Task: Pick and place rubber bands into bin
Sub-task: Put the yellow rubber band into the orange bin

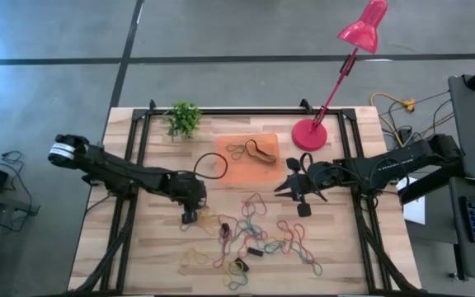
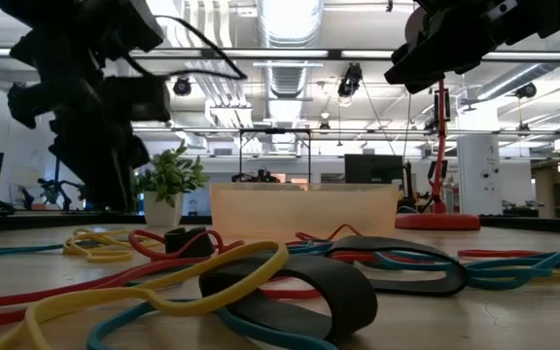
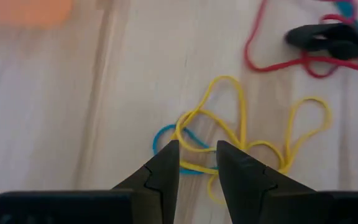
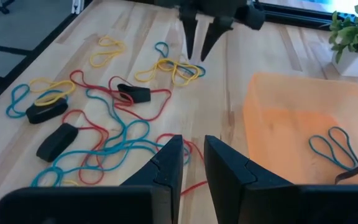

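Rubber bands in red, blue, yellow, green and black lie scattered on the near half of the wooden table, also seen in the right wrist view. The orange bin sits at the table's middle far side and holds a blue band and a black one. My left gripper is open, pointing down; its fingers stand either side of a yellow band tangle crossed by a blue band, touching nothing. My right gripper is nearly closed and empty, raised above the table just right of the bin.
A red desk lamp stands with its base right of the bin, and a small potted plant stands at the far left. A thin black cable loop on my left arm hangs above the bin's left edge. Black frame rails run along the table's sides.
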`<state>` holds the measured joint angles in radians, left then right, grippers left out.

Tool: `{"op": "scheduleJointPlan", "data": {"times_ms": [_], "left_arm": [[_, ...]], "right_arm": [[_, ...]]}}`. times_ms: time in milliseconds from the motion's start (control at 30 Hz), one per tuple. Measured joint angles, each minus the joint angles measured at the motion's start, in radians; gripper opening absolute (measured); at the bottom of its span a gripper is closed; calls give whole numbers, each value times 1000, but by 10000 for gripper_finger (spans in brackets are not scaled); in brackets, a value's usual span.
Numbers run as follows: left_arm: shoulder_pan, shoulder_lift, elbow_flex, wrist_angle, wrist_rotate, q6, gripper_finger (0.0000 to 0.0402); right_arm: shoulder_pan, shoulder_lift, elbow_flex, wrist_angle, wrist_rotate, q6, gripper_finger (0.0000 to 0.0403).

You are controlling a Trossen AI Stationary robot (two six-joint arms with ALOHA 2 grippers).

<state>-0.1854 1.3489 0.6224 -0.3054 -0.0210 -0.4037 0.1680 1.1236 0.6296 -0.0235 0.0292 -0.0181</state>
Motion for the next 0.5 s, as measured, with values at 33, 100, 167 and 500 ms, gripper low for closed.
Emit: {"op": "scheduleJointPlan", "data": {"times_ms": [33,100,167,500], "left_arm": [[-3,12,0,-2,-2,-30,91],[-7,29,2,-1,-12,-90,91],[-8,40,5,2,-15,-127,91],[-8,44,14,10,-18,-136,91]], "right_arm": [[0,0,0,0,0,0,54],[0,0,0,0,0,0,54],[0,0,0,0,0,-7,54],[0,0,-1,0,0,-12,54]]}}
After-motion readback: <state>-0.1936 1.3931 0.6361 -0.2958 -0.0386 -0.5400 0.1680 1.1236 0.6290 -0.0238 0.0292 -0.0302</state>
